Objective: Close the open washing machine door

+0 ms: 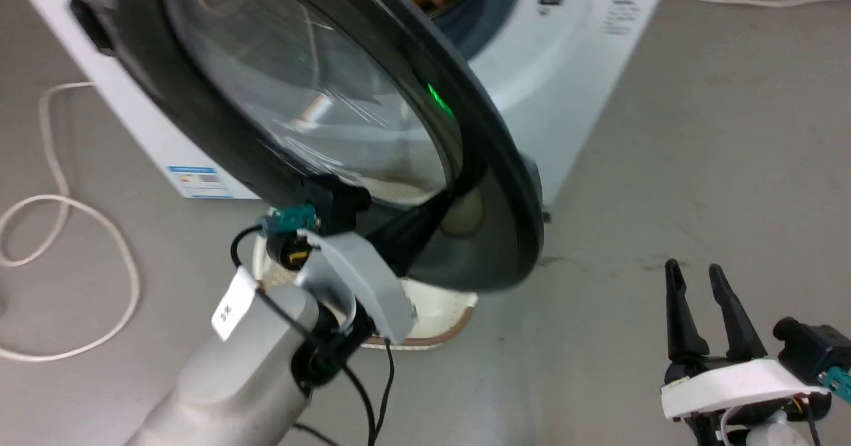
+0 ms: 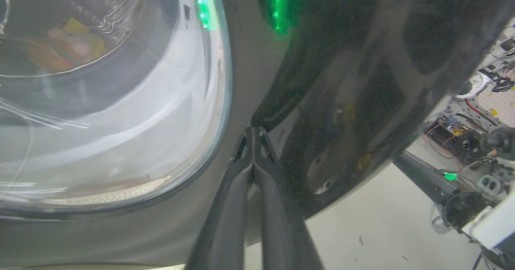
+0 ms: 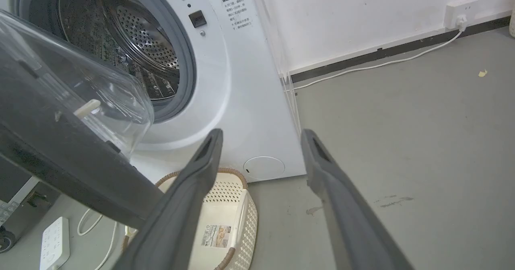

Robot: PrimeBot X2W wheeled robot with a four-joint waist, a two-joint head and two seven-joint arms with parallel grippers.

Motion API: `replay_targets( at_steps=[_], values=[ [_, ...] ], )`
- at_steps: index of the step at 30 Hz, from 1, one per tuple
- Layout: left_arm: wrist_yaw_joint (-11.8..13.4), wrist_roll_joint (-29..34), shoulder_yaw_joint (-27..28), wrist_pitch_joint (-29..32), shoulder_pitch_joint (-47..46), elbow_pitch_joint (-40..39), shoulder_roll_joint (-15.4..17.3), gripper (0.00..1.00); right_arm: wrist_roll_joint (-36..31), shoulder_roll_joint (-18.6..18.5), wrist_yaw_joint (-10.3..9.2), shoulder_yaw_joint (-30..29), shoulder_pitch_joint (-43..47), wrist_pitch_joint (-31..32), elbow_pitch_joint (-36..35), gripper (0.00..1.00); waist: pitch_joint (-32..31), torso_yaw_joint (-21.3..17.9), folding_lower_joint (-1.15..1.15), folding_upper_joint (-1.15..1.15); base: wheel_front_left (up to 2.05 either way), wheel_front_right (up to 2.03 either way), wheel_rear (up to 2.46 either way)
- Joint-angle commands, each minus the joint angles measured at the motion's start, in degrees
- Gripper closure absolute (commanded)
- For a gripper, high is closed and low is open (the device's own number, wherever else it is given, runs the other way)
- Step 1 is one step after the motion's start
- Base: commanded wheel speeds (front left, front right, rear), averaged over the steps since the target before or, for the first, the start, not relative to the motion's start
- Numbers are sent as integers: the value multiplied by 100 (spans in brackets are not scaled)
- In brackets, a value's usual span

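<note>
Washing machine door [image 1: 319, 100] stood open, swung out from white washing machine [image 1: 532, 67]; cream basket [image 3: 225, 221] on floor below it. Left gripper [image 2: 253, 132]: fingers clenched together, nothing between, tips against door's glossy black rim beside glass. Right gripper [image 1: 693, 268]: fingers spread, released, well apart from door.

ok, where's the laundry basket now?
Right wrist view, lower left: the laundry basket sits on the floor before the washing machine, beneath its open door.
</note>
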Motion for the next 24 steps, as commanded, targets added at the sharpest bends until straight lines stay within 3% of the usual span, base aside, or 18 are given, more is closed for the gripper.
replay_targets(
  at_steps=[1,7,13,20,24],
  values=[
    [3,102,12,-96,-273,280,-138,100,71,-1,6,45,-145,-25,-33,0,259,-382,0,0,0,0,0],
    [41,192,115,-292,-812,1080,-423,100,177,-1,6,129,-213,-25,-52,0,383,-661,0,0,0,0,0],
    [237,321,319,-643,-1522,2050,-732,100,254,-1,6,185,-224,-25,-30,0,424,-806,0,0,0,0,0],
    [113,205,313,-733,-1679,2446,-866,100,228,-1,6,114,-134,-26,24,0,201,-676,0,0,0,0,0],
    [22,26,398,-1056,-1454,2314,-811,100,98,-1,6,82,79,-26,69,0,-296,-411,0,0,0,0,0]
  ],
)
